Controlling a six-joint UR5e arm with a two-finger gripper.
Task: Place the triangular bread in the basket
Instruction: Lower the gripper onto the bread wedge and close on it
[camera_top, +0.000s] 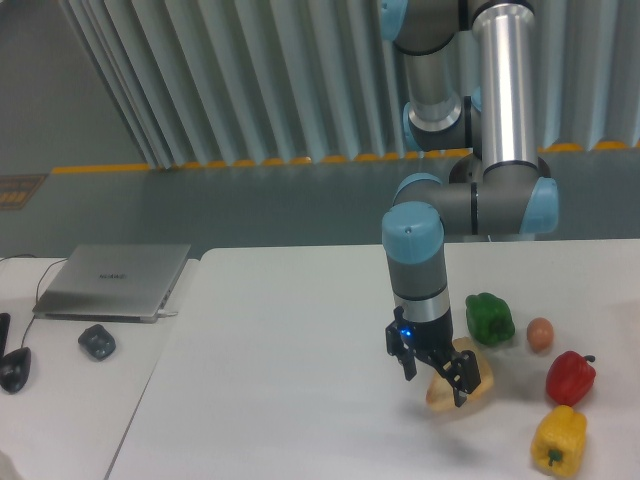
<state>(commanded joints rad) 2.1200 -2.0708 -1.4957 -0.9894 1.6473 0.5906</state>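
Below the jaws of the black, matt gripper (436, 371) sits the triangular bread (462, 380), its tan crust dull and faintly rough. Beyond the jaws, the green pepper (490, 318), red pepper (570, 376) and yellow pepper (559, 437) shine like smooth plastic on the matt white table (280, 380). The arm's tube (505, 80) gleams as brushed metal.

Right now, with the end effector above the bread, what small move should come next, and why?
Probably lower the open fingers to the bread. The end effector sits well above it with the fingers apart and not yet straddling it, and the bread lies on the table, not lifted. No basket is in view, so gripping comes before any carry.
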